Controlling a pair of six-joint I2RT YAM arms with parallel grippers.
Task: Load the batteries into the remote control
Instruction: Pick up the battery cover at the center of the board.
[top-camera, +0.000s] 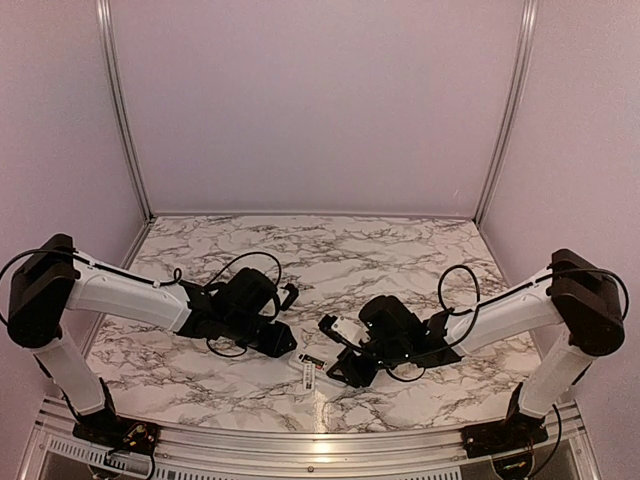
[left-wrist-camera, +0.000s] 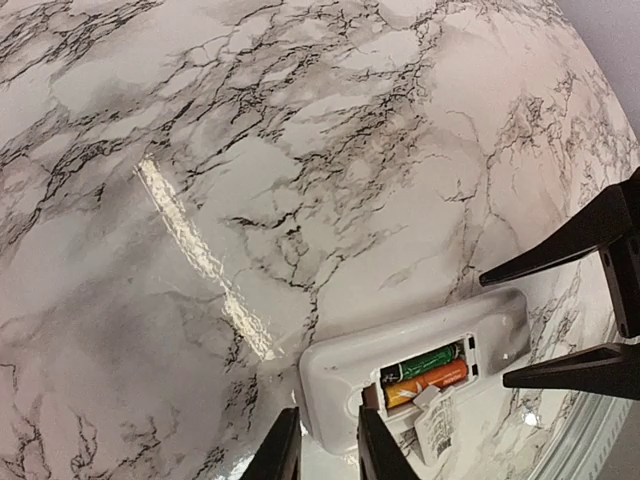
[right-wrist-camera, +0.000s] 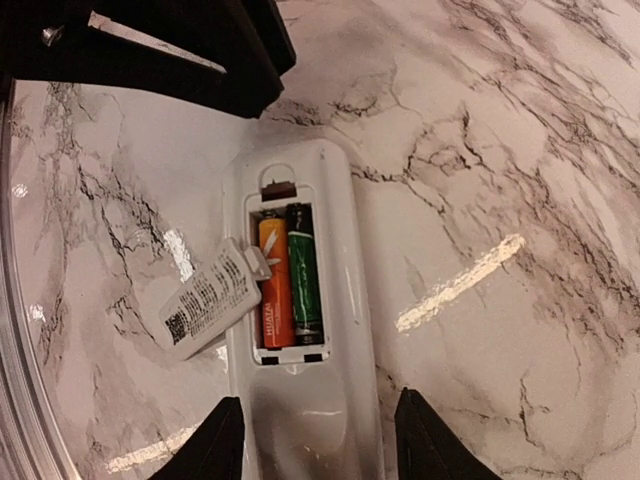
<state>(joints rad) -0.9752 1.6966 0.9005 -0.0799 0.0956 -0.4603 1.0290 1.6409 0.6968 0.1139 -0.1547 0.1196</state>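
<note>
With the remote straddled by the right hand, grip not discernible, the batteries should be pressed flat by the barely parted, empty left hand.

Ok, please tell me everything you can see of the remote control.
The remote control is a flat white plastic bar with rounded corners, lying back up on the marble table. Its battery bay is open and holds two batteries side by side, one orange, one green. The loose cover, printed with small text, rests against one long edge. The fingers of the right gripper stand on either side of one end; contact is unclear.
</note>
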